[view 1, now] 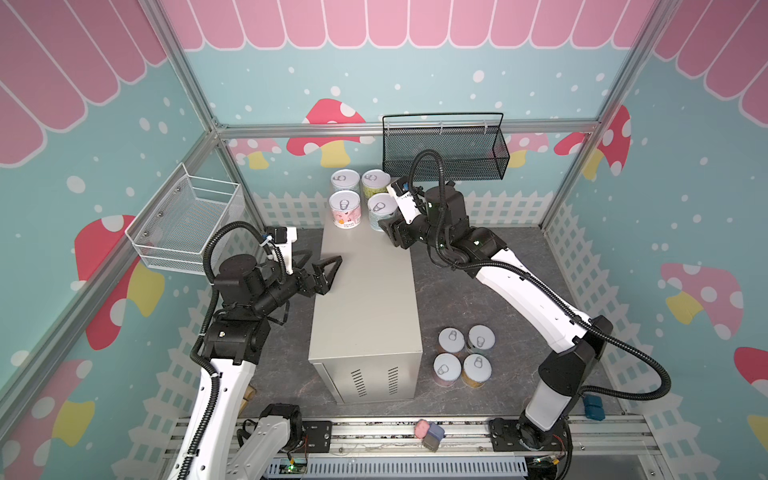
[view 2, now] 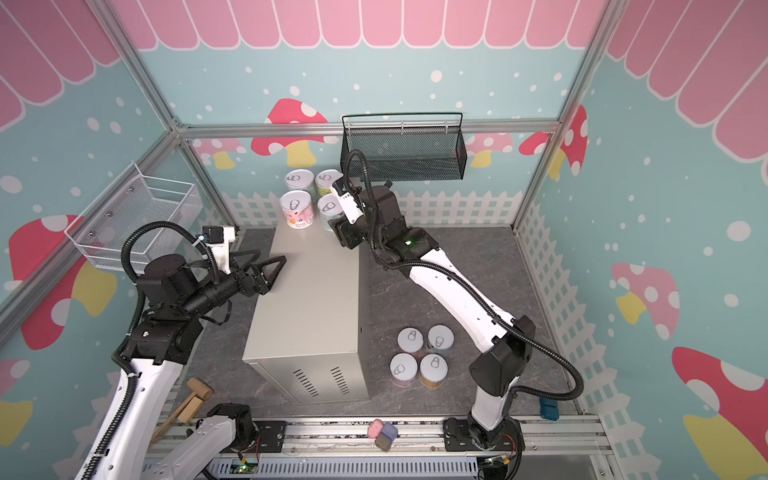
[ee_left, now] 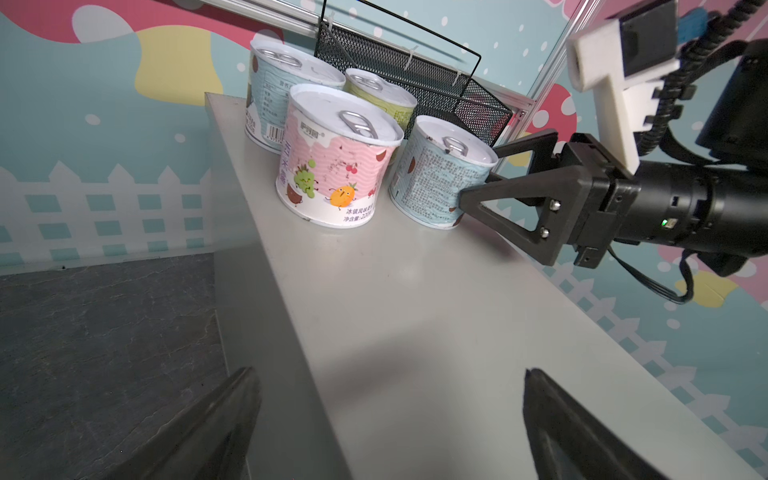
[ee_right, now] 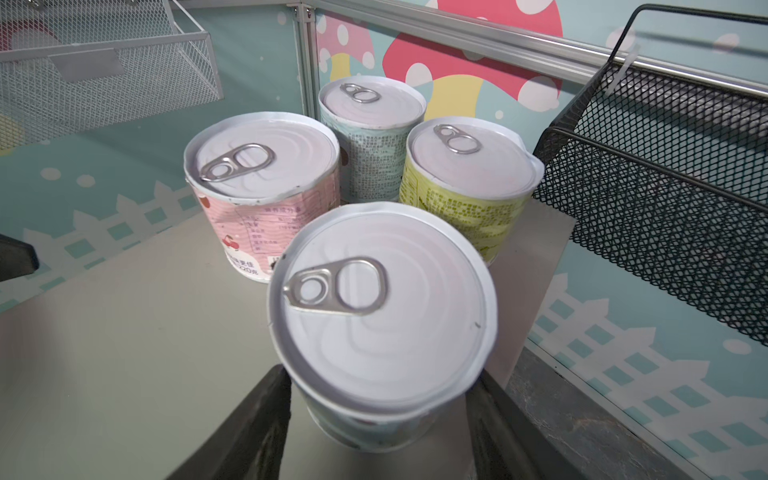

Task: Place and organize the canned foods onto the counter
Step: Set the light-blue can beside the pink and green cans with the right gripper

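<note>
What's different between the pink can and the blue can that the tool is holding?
The pink can shows cartoon fruit on its label; the blue can shows dense print. The pink can stands free; the blue can is clamped by the right tool. Both stand upright on the counter, alike in size, with pull-tab lids.

A robot lab booth dressed as a toy shop: aluminium frame point(view 1: 257, 132), mushroom-and-awning printed walls point(view 1: 270, 83), arm-mounting rail point(view 1: 374, 432).
</note>
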`<act>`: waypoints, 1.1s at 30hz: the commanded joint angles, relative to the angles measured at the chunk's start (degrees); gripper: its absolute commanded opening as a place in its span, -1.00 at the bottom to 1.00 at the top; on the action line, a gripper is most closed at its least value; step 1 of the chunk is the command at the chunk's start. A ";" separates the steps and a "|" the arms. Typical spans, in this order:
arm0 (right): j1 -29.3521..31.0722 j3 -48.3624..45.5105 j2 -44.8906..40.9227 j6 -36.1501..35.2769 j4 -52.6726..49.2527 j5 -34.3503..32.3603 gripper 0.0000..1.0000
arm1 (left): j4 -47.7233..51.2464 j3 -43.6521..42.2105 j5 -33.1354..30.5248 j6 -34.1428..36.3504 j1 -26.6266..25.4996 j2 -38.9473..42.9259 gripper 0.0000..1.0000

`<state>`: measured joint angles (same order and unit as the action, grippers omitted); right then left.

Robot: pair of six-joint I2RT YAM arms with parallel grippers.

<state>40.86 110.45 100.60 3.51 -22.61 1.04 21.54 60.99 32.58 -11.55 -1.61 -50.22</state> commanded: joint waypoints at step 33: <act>-0.52 4.59 5.04 -0.11 4.94 2.57 0.43 | -0.80 -0.44 -0.32 0.49 -0.51 -0.62 0.98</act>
<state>40.49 113.30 104.62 3.49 -19.25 3.51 21.54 60.99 32.58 -11.55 -1.98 -50.83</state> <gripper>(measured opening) 0.716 0.992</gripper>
